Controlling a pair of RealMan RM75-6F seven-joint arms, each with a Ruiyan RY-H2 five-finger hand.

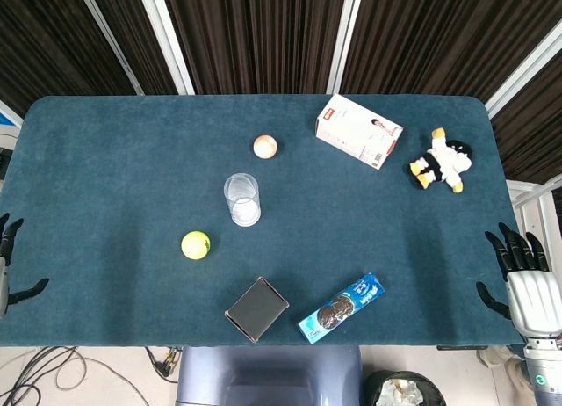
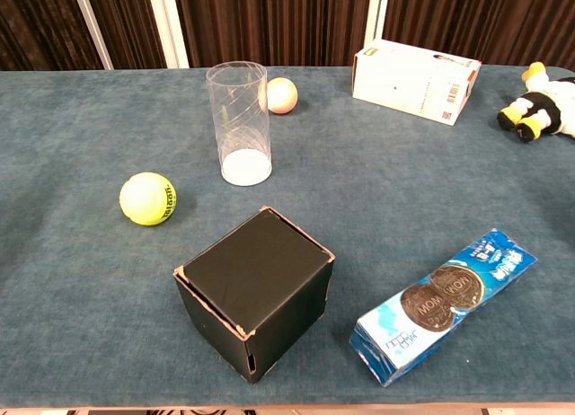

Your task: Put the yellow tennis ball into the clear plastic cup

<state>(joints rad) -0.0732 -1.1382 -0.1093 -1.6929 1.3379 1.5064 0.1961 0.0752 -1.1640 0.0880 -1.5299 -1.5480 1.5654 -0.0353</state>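
- Yellow tennis ball (image 1: pixel 195 245) lies on the blue tabletop (image 1: pixel 105 177), toward the front edge and left of centre, untouched and free on all sides.
- Clear plastic cup (image 1: pixel 241 199) stands upright and empty, mouth up, just behind and to the right of the ball, near the middle of the tabletop.
- Left hand (image 1: pixel 7 267) sits off the front-left corner, fingers apart, holding nothing; it is the nearer hand and, by judgement, the one to reach with.
- Right hand (image 1: pixel 524 286) sits off the front-right corner, fingers spread, empty, well apart from ball and cup.
- Suggested grasp: close round the ball from above and from its left, lift clear of the cup's rim, then release over the mouth; the tall, light cup may tip if knocked.
- Black box (image 2: pixel 254 291) stands near the front edge, right of the ball, and narrows an approach from that side.
- Pink ball (image 1: pixel 265 147) lies behind the cup; biscuit packet (image 1: pixel 341 308), white carton (image 1: pixel 358 131) and plush penguin (image 1: pixel 442 161) occupy the right half, out of the way.
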